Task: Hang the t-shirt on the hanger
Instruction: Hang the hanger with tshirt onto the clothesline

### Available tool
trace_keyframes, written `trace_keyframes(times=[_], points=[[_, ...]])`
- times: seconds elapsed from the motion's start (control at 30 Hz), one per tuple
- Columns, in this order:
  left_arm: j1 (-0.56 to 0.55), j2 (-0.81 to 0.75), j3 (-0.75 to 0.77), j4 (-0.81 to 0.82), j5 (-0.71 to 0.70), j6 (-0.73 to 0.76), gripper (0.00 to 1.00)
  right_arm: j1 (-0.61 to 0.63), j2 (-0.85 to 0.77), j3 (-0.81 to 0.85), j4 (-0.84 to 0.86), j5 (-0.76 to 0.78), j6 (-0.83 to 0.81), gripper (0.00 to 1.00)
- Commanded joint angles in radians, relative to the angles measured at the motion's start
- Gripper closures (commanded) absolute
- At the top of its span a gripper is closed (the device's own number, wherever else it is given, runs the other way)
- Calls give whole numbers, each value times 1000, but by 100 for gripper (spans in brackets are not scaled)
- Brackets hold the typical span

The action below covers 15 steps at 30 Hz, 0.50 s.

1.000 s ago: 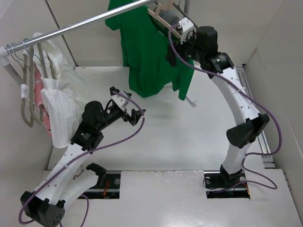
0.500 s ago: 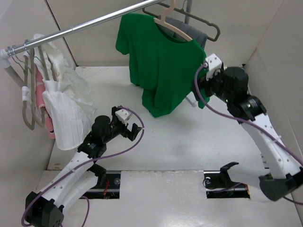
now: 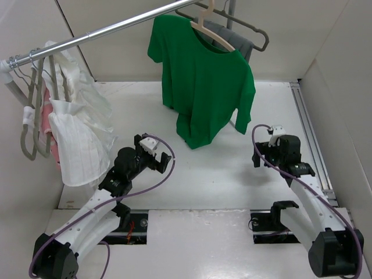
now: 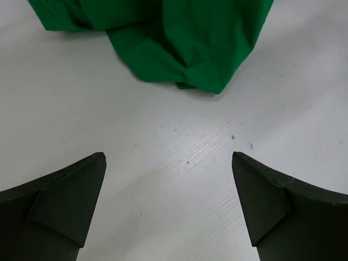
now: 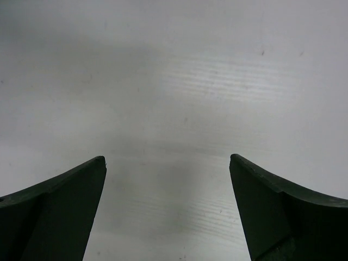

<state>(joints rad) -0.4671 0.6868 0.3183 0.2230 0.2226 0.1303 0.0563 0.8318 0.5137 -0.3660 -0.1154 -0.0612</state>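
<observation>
Green t-shirt (image 3: 203, 87) hanging on hanger (image 3: 218, 38) from rail (image 3: 104, 30).
Spread wide and empty above table (image 3: 232, 168): left gripper (image 4: 168, 157), right gripper (image 5: 167, 159).

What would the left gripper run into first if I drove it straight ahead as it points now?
Probably the hem of the t-shirt, bunched straight ahead of the open left gripper in its wrist view, with only bare table between. Depth is unclear: if it tilts down, the table could come first.
</observation>
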Motion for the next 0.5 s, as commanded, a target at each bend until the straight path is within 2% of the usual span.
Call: trace_keyframes(times=[0.0,0.47], points=[[18,-20,-5,82,-49,-26,0,-21,13,-24,134,-63,44,0],[111,-58,-24,101,-43,-75,0,-21,-14,-35,148,-82,41,0]])
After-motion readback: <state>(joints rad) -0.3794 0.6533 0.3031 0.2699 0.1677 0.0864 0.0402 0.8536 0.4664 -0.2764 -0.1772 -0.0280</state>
